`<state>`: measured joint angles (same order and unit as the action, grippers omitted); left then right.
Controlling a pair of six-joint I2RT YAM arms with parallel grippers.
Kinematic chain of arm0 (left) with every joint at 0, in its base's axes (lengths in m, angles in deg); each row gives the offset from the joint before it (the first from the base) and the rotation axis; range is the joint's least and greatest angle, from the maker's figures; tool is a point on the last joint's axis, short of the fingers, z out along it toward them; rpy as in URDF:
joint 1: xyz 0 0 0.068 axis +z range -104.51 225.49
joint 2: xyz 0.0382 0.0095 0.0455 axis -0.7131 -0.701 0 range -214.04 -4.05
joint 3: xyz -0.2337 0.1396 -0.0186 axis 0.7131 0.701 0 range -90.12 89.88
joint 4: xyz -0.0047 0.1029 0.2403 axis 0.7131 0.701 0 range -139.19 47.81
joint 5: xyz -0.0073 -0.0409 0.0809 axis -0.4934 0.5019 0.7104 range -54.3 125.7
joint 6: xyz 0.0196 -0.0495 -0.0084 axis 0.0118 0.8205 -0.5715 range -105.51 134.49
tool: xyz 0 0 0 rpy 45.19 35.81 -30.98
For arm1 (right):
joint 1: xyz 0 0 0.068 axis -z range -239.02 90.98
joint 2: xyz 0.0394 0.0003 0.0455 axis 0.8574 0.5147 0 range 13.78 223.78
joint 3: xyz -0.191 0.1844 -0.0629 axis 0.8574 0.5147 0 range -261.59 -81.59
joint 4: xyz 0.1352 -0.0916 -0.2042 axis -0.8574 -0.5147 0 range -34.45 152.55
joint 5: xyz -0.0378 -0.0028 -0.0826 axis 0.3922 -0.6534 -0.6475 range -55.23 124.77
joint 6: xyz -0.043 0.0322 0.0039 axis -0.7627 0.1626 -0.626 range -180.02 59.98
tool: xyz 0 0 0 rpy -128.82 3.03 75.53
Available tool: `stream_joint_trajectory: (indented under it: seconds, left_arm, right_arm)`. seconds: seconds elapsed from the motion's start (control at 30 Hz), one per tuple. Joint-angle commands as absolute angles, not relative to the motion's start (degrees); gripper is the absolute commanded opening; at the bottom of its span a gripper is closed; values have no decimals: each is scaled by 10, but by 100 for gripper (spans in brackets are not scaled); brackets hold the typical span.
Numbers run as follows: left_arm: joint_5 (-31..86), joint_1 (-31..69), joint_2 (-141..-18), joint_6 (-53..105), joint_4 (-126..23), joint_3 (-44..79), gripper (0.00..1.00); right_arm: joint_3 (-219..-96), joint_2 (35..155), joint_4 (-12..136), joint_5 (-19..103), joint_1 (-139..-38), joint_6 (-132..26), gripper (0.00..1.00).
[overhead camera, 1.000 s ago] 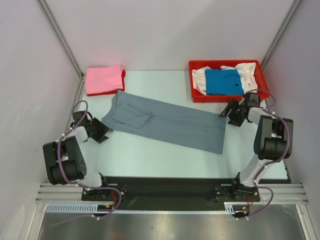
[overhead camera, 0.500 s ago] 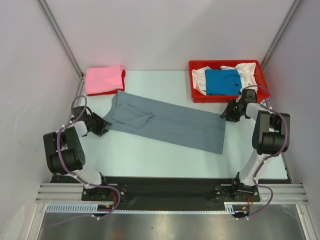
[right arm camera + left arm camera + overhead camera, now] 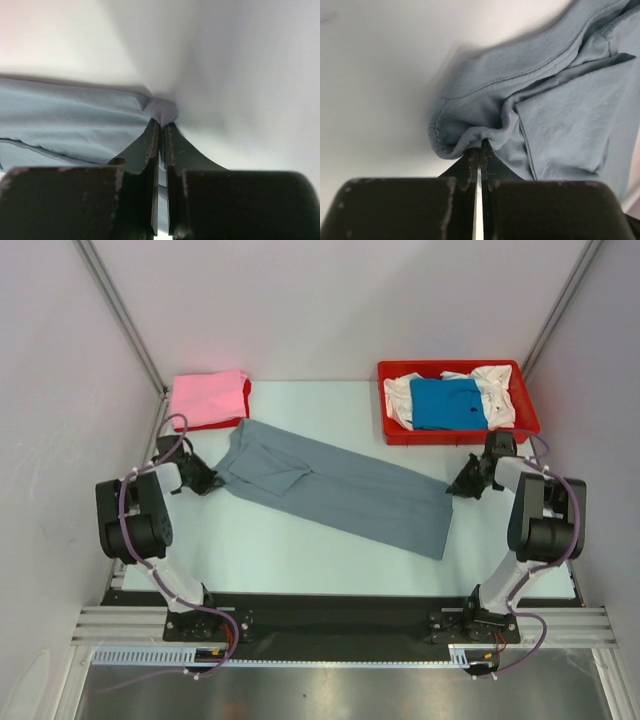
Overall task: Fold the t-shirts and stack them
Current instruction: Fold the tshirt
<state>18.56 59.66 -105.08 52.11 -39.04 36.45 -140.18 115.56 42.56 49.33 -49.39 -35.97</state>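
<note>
Across mid-table: slate grey t-shirt (image 3: 335, 485) lying flat, long axis slanting far-left to near-right, sleeve end leftward. At its ends, left gripper (image 3: 208, 480) and right gripper (image 3: 458, 487), each pinched tight on cloth. Farther back: folded pink t-shirt (image 3: 207, 398) at left; red tray (image 3: 530, 410) holding blue t-shirt (image 3: 445, 402) and white t-shirt (image 3: 400, 395), just beyond the right gripper.

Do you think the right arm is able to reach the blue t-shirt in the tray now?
Probably not yet: the right gripper is shut on the grey t-shirt, though nothing blocks the tray.
</note>
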Motion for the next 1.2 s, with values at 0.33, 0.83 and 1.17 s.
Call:
stream_joint_trajectory:
  seconds: [0.33, 0.83, 1.17]
  left_arm:
    - [260, 374, -1228, 465, -319, 69, 0]
    - [166, 375, -1563, 483, -304, -452, 0]
    - [151, 404, -1580, 451, -402, -486, 0]
  right_arm:
    - [-1211, 896, 210, 403, -543, -224, 0]
    - [-1165, 841, 226, 457, -692, -87, 0]
    - [-1137, 815, 276, 504, -867, 97, 0]
